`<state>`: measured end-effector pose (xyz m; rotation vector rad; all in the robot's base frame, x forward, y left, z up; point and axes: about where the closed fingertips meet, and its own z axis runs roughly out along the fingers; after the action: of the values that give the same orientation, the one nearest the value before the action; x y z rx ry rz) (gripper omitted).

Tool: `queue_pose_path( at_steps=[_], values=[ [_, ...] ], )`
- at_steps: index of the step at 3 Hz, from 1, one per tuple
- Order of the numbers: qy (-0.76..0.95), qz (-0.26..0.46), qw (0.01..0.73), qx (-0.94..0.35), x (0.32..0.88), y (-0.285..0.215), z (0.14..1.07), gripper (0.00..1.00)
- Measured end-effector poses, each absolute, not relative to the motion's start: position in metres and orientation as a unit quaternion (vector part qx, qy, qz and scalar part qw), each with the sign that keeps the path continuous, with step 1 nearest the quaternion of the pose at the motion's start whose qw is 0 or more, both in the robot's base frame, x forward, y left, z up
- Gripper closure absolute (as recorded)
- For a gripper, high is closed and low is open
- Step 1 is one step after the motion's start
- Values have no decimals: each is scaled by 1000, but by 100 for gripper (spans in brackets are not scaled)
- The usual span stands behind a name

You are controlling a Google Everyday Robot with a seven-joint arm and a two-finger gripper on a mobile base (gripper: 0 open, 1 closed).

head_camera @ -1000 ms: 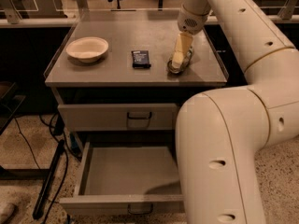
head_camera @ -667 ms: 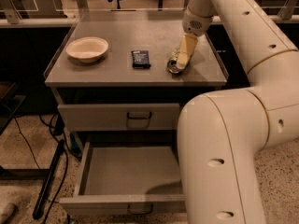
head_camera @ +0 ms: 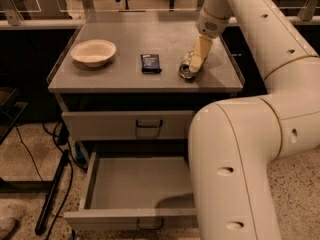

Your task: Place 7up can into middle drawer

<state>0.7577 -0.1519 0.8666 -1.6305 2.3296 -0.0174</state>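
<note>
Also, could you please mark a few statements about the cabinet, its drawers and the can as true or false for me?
1. The lower grey drawer with the small metal handle is pulled open. True.
2. The pale green and white soda can lies inside that drawer. False: it lies on the grey cabinet top.
3. The upper grey drawer is pulled open too. False: it is shut.
4. The flat black packet lies between the cream round bowl and the can. True.
5. The cream claw is down at the can on the cabinet top. True.
</note>
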Motion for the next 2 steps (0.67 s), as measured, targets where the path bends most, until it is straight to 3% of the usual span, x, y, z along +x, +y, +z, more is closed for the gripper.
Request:
queue_pose_path(
  at_steps=[2],
  values=[
    [800, 32, 145, -581, 756, -127, 852, 0]
  ],
)
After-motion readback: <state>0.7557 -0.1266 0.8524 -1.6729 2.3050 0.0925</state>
